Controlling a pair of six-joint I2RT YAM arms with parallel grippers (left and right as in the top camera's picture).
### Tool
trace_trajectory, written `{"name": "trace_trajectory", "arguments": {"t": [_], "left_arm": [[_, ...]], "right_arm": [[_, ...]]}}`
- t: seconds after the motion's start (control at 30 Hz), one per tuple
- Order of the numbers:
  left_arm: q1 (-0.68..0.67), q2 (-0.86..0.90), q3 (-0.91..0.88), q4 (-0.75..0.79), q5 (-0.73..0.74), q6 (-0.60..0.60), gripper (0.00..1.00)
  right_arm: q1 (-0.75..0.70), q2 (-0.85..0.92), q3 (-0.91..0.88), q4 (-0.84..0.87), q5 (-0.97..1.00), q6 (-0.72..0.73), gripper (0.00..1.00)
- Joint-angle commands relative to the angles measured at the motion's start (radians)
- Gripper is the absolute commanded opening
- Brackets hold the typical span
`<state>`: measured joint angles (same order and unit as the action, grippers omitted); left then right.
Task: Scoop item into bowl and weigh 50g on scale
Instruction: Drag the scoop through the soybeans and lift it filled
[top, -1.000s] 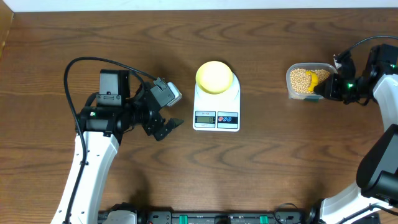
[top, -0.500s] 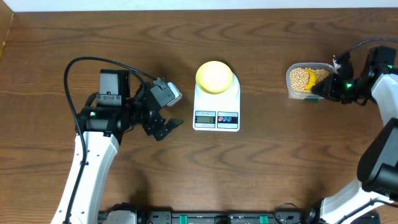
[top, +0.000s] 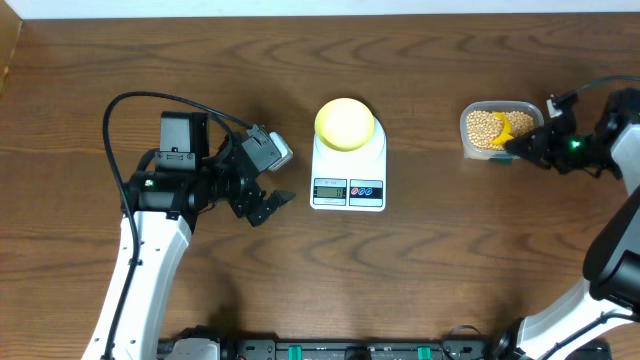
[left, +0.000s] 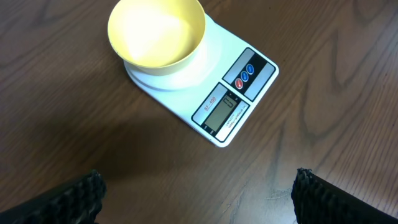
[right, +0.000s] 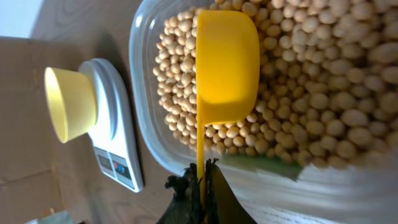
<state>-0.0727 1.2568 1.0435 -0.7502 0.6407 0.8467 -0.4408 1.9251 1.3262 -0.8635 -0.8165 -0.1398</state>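
Overall, dark wood-grain table (top: 450, 260) under scale (top: 348, 168); pale strip (top: 320, 7) beyond.

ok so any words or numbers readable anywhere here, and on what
No text reads clearly.
scale display: digits, if any, too faint to read.
Print by the display, marks on the red button and blue button: too small to read.
bowl, scoop, tub: no lettering seen.
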Motion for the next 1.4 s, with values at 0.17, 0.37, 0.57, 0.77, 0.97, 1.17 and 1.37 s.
{"name": "trace_trajectory", "arguments": {"t": [0.17,0.37,0.57,0.77,0.97,1.17,1.37], "left_arm": [[0.005,0.007,0.000,0.003,-0.005,0.017,0.97],[0.005,0.007,0.000,0.003,-0.005,0.016,0.98],[0.005,0.007,0.000,0.003,-0.005,0.016,0.98],[0.005,0.007,0.000,0.003,-0.005,0.016,0.98],[0.005,0.007,0.000,0.003,-0.005,0.016,0.98],[0.005,0.007,0.000,0.003,-0.005,0.016,0.97],[0.005,0.007,0.000,0.003,-0.005,0.016,0.98]], "right_arm": [[-0.052,-0.077,-0.005,-0.028,-0.070,-0.052,0.01],[-0.097,-0.122,-0.005,-0.057,-0.144,-0.052,0.01],[-0.145,-0.122,-0.005,-0.068,-0.200,-0.052,0.01],[-0.167,-0.122,-0.005,-0.072,-0.276,-0.052,0.01],[-0.169,-0.122,-0.005,-0.073,-0.324,-0.052,0.01],[-0.156,-0.122,-0.005,-0.076,-0.328,-0.075,0.01],[-0.086,-0.122,-0.005,-0.070,-0.373,-0.078,0.01]]}}
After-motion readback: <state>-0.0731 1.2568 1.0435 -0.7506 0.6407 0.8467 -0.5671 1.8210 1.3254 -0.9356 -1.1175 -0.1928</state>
